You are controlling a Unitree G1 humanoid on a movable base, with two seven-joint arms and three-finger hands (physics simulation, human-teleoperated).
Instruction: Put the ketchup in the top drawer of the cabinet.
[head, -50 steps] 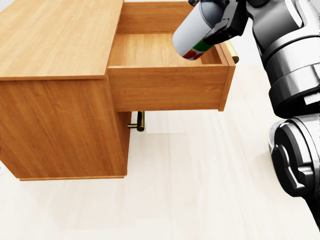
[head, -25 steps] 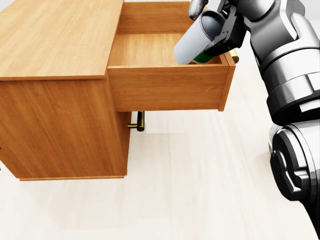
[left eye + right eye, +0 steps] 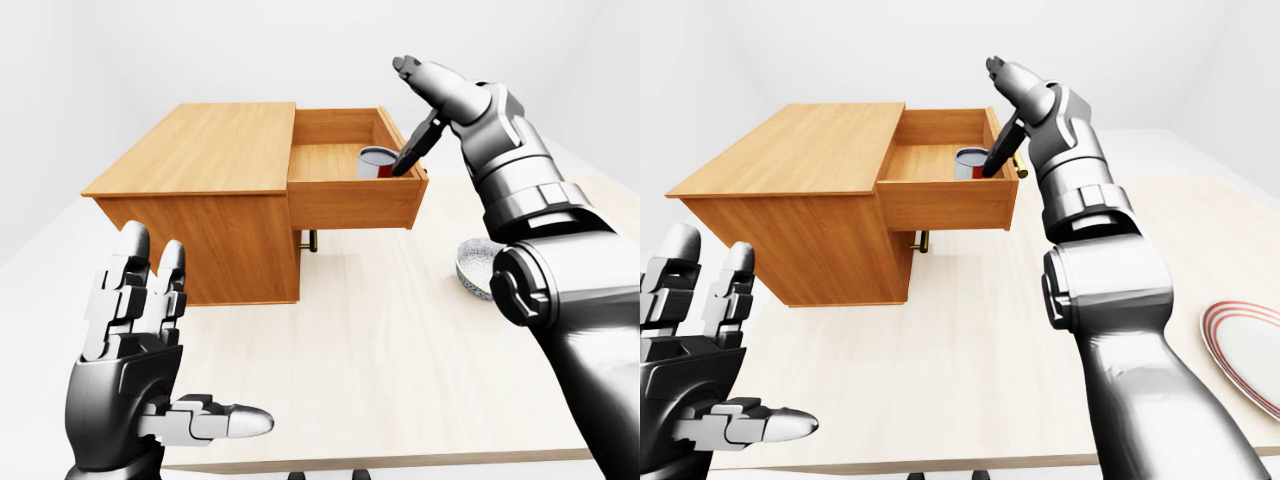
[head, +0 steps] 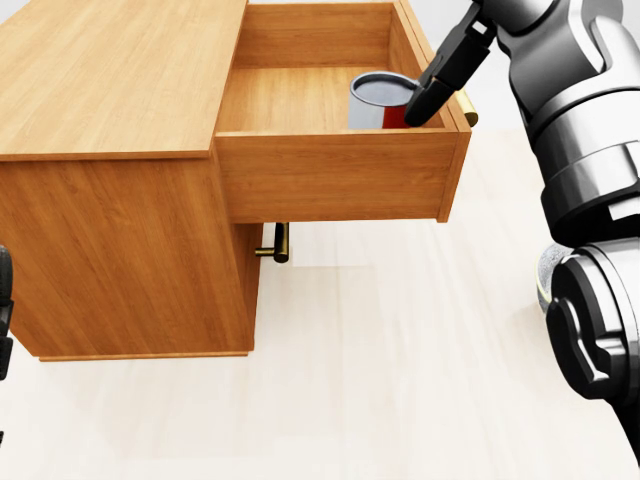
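The ketchup can (image 4: 381, 102), grey-white with a red label, stands in the right part of the pulled-out top drawer (image 4: 335, 175) of the wooden cabinet (image 4: 110, 80). Only its upper end shows above the drawer's wall. My right hand (image 4: 428, 95) hovers over the drawer's right side, open. One dark finger (image 4: 445, 65) slants down beside the can without closing round it. In the left-eye view my left hand (image 3: 190, 340) is raised at the lower left, open and empty, far from the cabinet.
A brass handle (image 4: 281, 243) of the lower drawer sticks out under the open drawer. A grey bowl (image 3: 473, 268) sits on the pale table to the right of the cabinet. A red-rimmed plate (image 3: 1248, 350) lies at the far right of the right-eye view.
The can was held tilted above the drawer; it has come down into the drawer. My right hand has opened and let go of it.
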